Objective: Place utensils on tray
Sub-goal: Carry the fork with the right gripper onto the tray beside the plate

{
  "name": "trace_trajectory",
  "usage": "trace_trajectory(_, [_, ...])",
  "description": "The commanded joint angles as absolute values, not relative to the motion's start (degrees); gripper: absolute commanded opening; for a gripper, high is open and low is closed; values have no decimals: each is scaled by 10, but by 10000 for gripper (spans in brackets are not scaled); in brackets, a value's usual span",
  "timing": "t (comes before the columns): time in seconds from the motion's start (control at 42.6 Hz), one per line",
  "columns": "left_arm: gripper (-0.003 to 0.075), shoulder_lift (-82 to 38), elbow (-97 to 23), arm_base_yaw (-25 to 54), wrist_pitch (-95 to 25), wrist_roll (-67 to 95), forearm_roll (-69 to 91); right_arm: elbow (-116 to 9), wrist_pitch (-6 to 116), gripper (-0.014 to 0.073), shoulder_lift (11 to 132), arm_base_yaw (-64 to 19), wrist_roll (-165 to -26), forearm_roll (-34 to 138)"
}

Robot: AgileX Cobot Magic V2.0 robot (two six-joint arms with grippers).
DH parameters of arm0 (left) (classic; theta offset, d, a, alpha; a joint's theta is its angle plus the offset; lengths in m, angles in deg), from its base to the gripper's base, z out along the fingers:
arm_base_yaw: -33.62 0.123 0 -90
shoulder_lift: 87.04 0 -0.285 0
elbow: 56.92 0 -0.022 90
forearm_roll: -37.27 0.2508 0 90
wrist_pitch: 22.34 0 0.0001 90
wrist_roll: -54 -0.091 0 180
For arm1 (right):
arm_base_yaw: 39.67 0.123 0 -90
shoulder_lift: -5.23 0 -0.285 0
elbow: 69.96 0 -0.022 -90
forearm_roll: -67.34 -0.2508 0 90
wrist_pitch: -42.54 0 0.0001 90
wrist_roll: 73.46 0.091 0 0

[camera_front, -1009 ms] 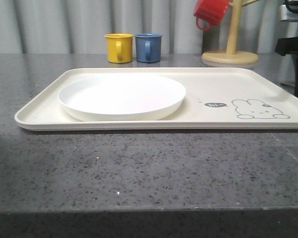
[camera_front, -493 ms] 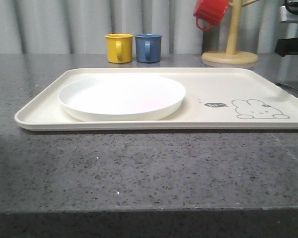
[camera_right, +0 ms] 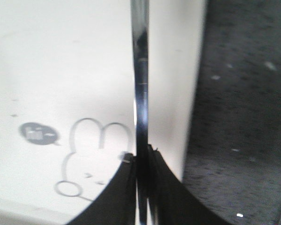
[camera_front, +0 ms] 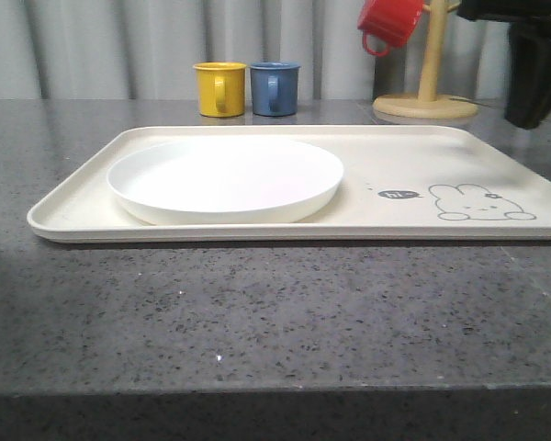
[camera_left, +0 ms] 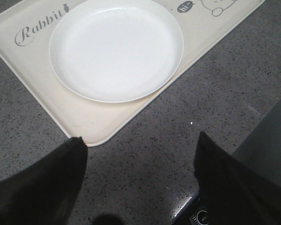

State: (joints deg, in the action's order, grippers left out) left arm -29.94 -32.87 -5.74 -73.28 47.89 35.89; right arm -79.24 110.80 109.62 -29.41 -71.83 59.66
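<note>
Front view: the right arm has swung in high over the tray's [camera_front: 413,152] far right corner.

Left wrist view: the left pincer [camera_left: 140,154] hangs spread over the worktop [camera_left: 178,136], beside the plate [camera_left: 116,49].

Right wrist view: the right pincer [camera_right: 141,161] pinches a thin shiny utensil [camera_right: 140,70] above the tray, ready for lowering.

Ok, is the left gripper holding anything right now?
No, the left gripper is open, with only bare countertop between its fingers, beside the tray.

Left gripper [camera_left: 138,180]: two broad matte black fingers [camera_left: 42,185] are seen, tapering to blunt tips. Right gripper [camera_right: 141,161]: black curved fingers [camera_right: 166,187], slightly glossy. Right arm [camera_front: 533,55] is seen as a black blocky housing.
</note>
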Motion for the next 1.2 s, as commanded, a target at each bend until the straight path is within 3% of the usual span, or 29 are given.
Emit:
trace_trajectory(0.0, [480, -302, -344, -61, -695, 485, 352, -815, 1096, 5, 1074, -255, -688, 585])
trace_trajectory(0.352, [480, -302, -344, -61, -695, 485, 352, -818, 996, 5, 1126, -185, -505, 585])
trace_trajectory(0.845, [480, -302, -344, -61, -695, 485, 352, -817, 995, 15, 1159, -179, -503, 586])
trace_trajectory(0.938, [480, -302, -344, -61, -695, 485, 352, -817, 995, 95, 1157, -179, -503, 586])
trace_trajectory(1.103, [480, -302, -344, -61, -695, 485, 352, -817, 994, 363, 1142, -179, -505, 590])
trace_trajectory(1.173, [480, -302, -344, -61, -695, 485, 352, -817, 996, 407, 1127, -179, -512, 604])
